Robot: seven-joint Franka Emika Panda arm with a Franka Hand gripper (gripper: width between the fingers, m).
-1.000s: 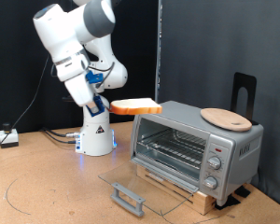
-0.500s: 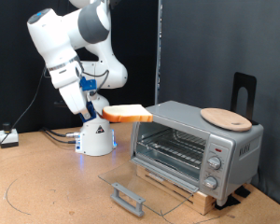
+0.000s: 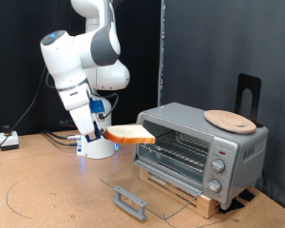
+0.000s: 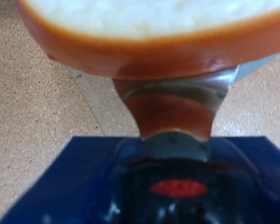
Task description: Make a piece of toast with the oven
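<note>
The piece of toast (image 3: 130, 136) (image 3: 108, 133), a pale slice with orange-brown crust, lies flat on a spatula held in my gripper in the air, just to the exterior view's left of the oven's open mouth, level with its wire rack. The silver-grey oven (image 3: 201, 144) stands at the exterior view's right with its glass door (image 3: 142, 188) dropped flat and open. In the wrist view the toast (image 4: 149, 33) fills the frame's upper part, with the spatula's metal blade running under it.
A round light wooden board (image 3: 228, 120) lies on the oven's top. The oven rests on a wooden slatted base (image 3: 185, 189). A black stand (image 3: 247, 93) rises behind the oven. The robot's white base (image 3: 95, 142) is at the back, with cables on the tabletop.
The arm has lowered the toast from above the oven's top left corner, down and leftward, to the height of the oven's opening.
</note>
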